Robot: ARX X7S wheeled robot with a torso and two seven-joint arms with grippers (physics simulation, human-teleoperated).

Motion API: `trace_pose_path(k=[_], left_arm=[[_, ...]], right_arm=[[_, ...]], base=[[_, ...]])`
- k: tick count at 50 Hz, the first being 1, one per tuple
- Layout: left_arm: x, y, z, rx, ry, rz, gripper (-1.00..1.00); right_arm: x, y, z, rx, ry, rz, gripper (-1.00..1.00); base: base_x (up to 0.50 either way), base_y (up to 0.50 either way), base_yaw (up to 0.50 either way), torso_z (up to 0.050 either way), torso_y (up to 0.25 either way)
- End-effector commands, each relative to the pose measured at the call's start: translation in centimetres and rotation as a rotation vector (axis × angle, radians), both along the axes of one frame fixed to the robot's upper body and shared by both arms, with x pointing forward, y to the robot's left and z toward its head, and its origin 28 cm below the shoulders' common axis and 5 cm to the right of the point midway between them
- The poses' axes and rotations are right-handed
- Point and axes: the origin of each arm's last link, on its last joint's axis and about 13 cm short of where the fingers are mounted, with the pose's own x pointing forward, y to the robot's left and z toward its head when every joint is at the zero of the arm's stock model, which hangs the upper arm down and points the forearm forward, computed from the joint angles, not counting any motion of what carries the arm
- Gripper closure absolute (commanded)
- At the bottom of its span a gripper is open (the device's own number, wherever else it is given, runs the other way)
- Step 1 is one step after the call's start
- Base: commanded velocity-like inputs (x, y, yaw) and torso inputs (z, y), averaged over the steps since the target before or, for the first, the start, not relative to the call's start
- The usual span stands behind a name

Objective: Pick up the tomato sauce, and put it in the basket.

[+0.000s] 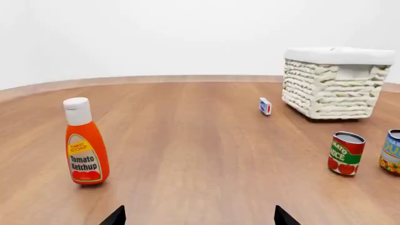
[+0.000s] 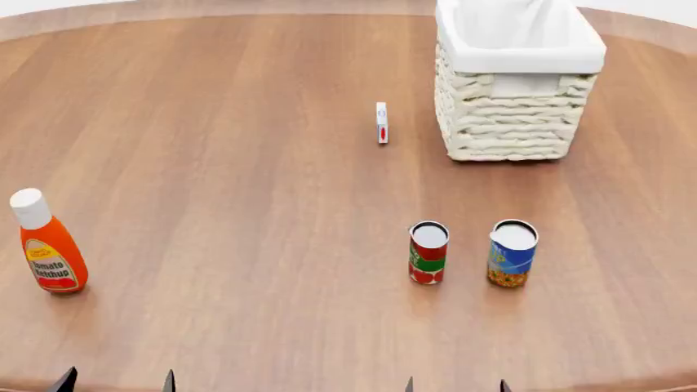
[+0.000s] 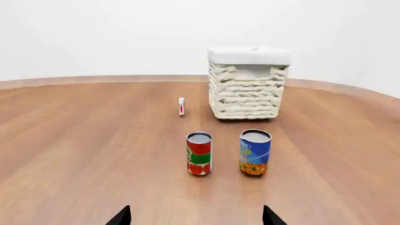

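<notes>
Tomato sauce (image 2: 428, 252) upright on wooden table (image 2: 218, 163), just beside blue-and-yellow can (image 2: 512, 253), apart from it, well short of basket (image 2: 517, 82). Small white box (image 2: 381, 122) near basket's left side. Ketchup bottle (image 2: 46, 242) standing far off to the left. Left gripper (image 1: 198, 216) and right gripper (image 3: 195, 215): fingertips spread wide, empty, low at near table edge, touching nothing.

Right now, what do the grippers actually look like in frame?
Only fingertips show: dark, near-black pointed wedges at the frame edges. Left gripper and right gripper each show two plain tips. No cables, markings or arm links visible.
</notes>
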Motion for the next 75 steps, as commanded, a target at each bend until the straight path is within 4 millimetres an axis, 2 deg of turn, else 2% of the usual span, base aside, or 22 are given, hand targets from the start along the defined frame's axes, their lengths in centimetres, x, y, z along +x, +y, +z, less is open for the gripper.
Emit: trace_pose_path(k=[1, 10, 12, 18, 30, 39, 62, 75], left_arm=[[0.1, 0.0, 0.0, 0.0, 0.001, 0.0, -1.0], [-0.9, 0.4, 3.7, -0.023, -0.11, 0.031, -1.0], [-1.4, 0.5, 4.6, -0.012, -0.14, 0.039, -1.0], [-3.2, 0.1, 6.9, 0.01, -0.221, 0.027, -1.0], [-7.1, -0.1, 11.3, 0.004, -0.386, -0.005, -1.0], [-8.0, 0.3, 12.6, -0.009, -0.44, 0.012, -1.0], [-6.6, 0.5, 11.5, 0.001, -0.403, 0.024, -1.0], [-6.7, 0.6, 11.3, 0.004, -0.403, 0.023, -1.0]], right_arm=[[0.0, 0.0, 0.0, 0.0, 0.0, 0.0, -1.0], [-0.9, 0.1, 4.1, -0.097, -0.128, -0.029, -1.0], [-1.6, 0.2, 5.6, -0.086, -0.153, -0.007, -1.0], [-3.3, 0.3, 8.3, -0.089, -0.224, 0.012, -1.0], [-6.8, 0.8, 11.9, -0.104, -0.333, 0.054, -1.0], [-7.4, 0.8, 12.4, -0.132, -0.395, 0.059, -1.0], [-7.1, 0.4, 11.8, -0.113, -0.384, 0.071, -1.0], [-7.0, 0.4, 11.9, -0.119, -0.381, 0.073, -1.0]], base=[[0.0, 0.0, 0.0, 0.0, 0.0], [0.0, 0.0, 0.0, 0.0, 0.0], [0.0, 0.0, 0.0, 0.0, 0.0], [0.0, 0.0, 0.0, 0.0, 0.0], [0.0, 0.0, 0.0, 0.0, 0.0], [0.02, 0.0, 0.0, 0.0, 0.0], [0.48, 0.0, 0.0, 0.0, 0.0], [0.5, 0.0, 0.0, 0.0, 0.0]])
